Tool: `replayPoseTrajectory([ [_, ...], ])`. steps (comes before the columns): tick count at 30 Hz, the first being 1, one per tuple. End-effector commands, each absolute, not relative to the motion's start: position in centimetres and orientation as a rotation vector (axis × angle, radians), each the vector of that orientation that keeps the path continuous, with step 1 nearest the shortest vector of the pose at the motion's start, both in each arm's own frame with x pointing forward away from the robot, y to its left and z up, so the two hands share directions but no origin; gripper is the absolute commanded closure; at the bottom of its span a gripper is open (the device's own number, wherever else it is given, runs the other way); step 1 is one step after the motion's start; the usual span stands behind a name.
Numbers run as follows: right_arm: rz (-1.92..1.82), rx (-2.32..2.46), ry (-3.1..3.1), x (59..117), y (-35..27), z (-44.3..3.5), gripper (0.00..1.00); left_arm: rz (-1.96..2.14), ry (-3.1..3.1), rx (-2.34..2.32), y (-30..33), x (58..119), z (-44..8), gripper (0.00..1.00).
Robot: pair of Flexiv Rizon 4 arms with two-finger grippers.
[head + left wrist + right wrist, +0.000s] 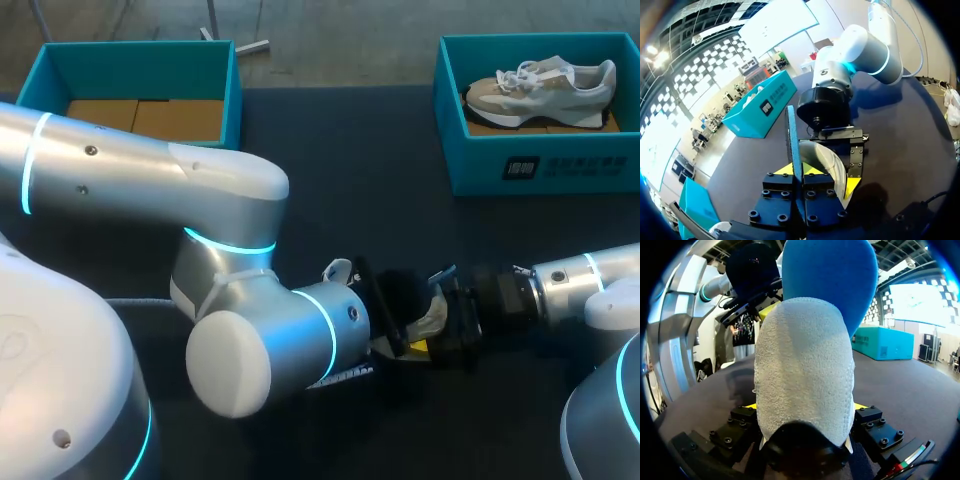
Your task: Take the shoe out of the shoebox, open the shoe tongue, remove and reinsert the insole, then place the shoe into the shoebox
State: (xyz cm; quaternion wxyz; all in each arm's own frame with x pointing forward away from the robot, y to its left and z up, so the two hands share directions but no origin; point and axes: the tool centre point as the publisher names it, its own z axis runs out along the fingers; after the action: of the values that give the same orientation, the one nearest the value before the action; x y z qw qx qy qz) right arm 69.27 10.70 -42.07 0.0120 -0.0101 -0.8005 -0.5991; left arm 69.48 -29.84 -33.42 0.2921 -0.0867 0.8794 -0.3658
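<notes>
A pale suede shoe (802,365) is heel-first between the fingers of my right gripper (805,407), which is shut on its sides. A blue insole (830,275) stands up out of it. In the left wrist view the insole (792,135) shows edge-on, pinched between the yellow tips of my left gripper (797,170), with the shoe (827,157) just ahead. In the head view the two grippers meet low at the table's middle: left gripper (385,315), right gripper (448,325), and a bit of the shoe (432,322) between them.
The teal shoebox (540,165) stands at the back right with another light sneaker (545,90) inside. A second teal box (150,65) with brown cardboard in it stands at the back left. My bulky left arm (150,190) covers the near left of the dark table.
</notes>
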Motion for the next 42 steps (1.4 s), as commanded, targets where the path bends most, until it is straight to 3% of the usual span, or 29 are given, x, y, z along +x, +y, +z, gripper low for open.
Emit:
replayPoseTrajectory([
  [1, -1.864, -0.032, -2.5, 69.1, 10.9, -42.2, 1.0, -0.974, 2.343, -0.232, -29.8, 69.2, -32.6, 1.0],
  [42, -1.864, -0.032, -2.5, 69.1, 10.9, -42.2, 1.0, -0.84, 2.71, -0.479, -32.7, 71.4, -25.2, 1.0],
])
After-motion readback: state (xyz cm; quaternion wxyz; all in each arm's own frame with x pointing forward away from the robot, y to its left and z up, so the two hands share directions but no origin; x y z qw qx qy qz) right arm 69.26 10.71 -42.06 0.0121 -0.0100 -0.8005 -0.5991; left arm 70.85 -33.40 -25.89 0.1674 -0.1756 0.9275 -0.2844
